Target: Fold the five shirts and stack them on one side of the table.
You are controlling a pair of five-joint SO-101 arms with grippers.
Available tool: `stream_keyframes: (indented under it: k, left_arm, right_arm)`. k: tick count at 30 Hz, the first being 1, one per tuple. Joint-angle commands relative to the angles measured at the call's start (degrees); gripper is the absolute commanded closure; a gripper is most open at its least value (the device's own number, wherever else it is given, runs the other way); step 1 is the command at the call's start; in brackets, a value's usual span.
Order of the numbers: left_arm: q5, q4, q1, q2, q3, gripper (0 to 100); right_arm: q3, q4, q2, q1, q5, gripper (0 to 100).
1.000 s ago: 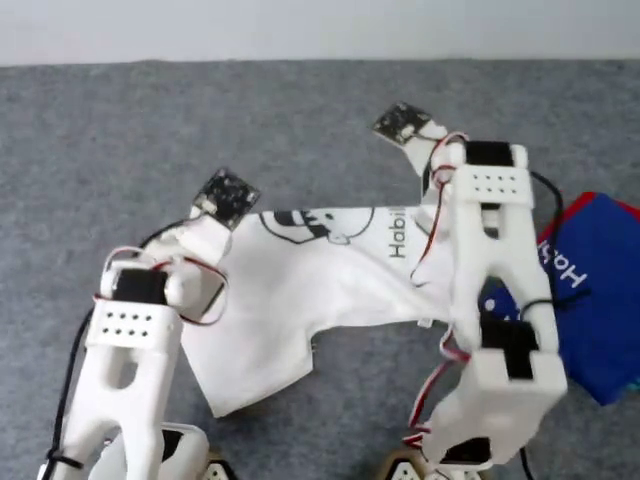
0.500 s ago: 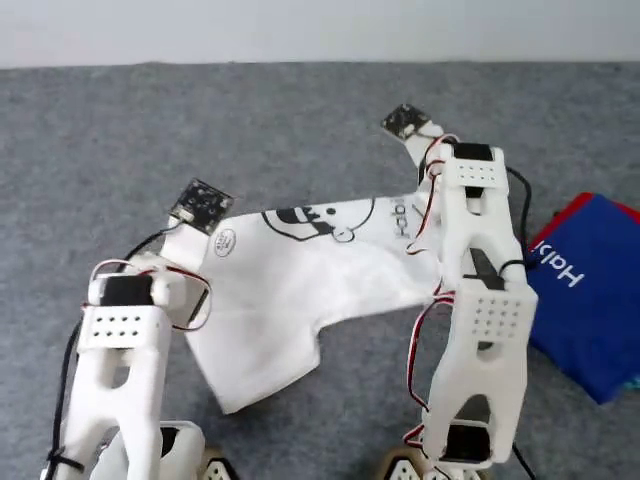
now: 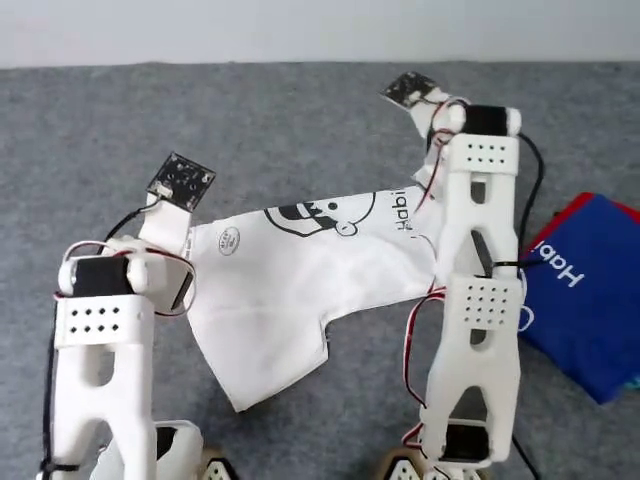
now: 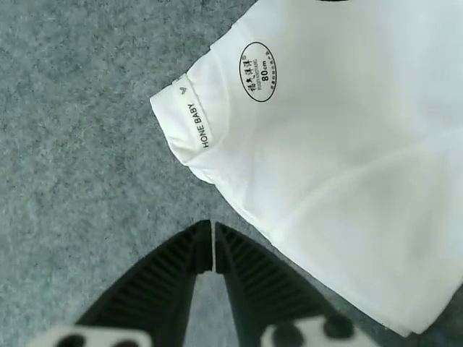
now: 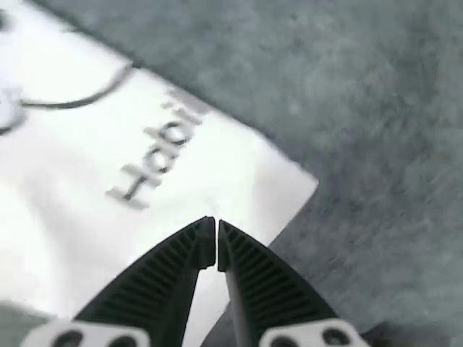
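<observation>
A white shirt (image 3: 300,280) with a black drawing and lettering lies partly folded on the grey table (image 3: 300,130) between the two arms. My left gripper (image 4: 213,249) is shut and empty over bare table, just off the shirt's (image 4: 340,166) edge near its neck label (image 4: 192,119). My right gripper (image 5: 215,242) is shut, its tips over the lettered corner of the shirt (image 5: 108,217). Whether it pinches cloth I cannot tell. In the high view the left arm (image 3: 100,320) stands beside the shirt's left edge and the right arm (image 3: 480,250) along its right end.
A folded blue shirt (image 3: 590,300) with white lettering lies at the right edge of the table, on top of a red-edged one. Bare grey table stretches across the far side and the left.
The left arm has drawn left, off the shirt's edge. The right arm has stretched toward the far side along the shirt's right end. The shirt's upper edge has shifted slightly.
</observation>
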Motion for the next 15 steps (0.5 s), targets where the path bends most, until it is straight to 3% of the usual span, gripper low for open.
stream_keyframes:
  k: [1, 6, 15]
  left_arm:
    - [0.79, 2.81, -1.32, -1.76, -5.05, 99]
    - [4.57, 3.16, -11.87, -1.76, -9.10, 99]
    - [4.57, 2.99, -33.58, -1.58, -12.18, 99]
  right_arm:
    - [-5.36, 3.38, -2.51, -1.98, -0.70, 98.7]
    - [2.81, 3.47, -9.80, -5.76, -0.70, 98.7]
    - [37.71, 3.21, -32.57, -18.86, -1.41, 98.7]
